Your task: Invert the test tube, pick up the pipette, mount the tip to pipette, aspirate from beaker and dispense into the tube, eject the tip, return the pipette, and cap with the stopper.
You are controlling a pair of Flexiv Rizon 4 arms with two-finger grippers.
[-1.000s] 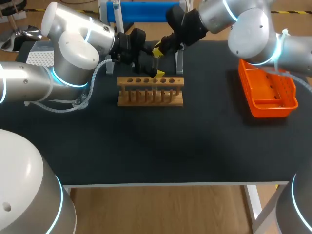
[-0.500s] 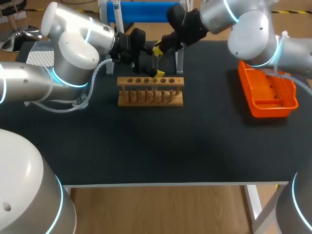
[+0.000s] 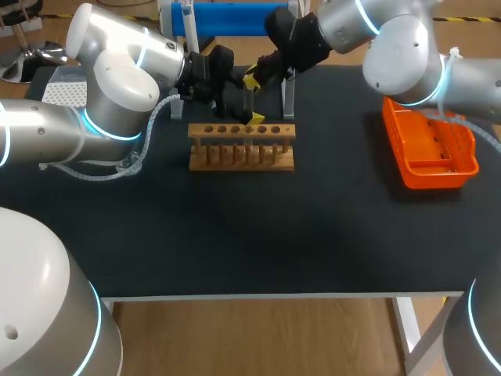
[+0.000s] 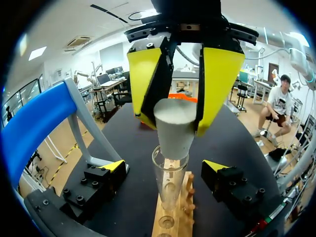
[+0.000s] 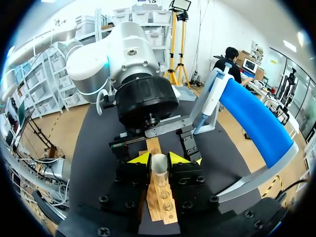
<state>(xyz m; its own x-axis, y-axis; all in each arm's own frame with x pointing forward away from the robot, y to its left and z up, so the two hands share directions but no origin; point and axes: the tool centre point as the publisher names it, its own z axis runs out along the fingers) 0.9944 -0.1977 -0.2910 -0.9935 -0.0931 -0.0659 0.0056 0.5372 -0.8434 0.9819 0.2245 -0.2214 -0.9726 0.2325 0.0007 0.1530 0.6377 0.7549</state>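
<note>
A clear test tube (image 4: 168, 185) stands upright in the wooden rack (image 3: 241, 147). My right gripper (image 4: 170, 118) hangs right above it, shut on a pale grey stopper (image 4: 173, 129) whose narrow end sits at the tube's mouth. Seen from the right wrist, that gripper (image 5: 159, 159) clamps the stopper (image 5: 159, 164) between its yellow tips over the rack (image 5: 159, 205). My left gripper (image 4: 165, 168) is open, its fingers standing apart on either side of the tube without touching it. From above, both grippers (image 3: 250, 80) (image 3: 244, 108) meet behind the rack.
The pipette (image 5: 210, 96) hangs on the blue stand (image 3: 231, 17) at the table's back edge. An orange tray (image 3: 429, 149) lies at the right. The black table (image 3: 250, 227) stretches in front of the rack.
My right arm has shifted a touch to the left with the stopper. The left arm and the rack look the same.
</note>
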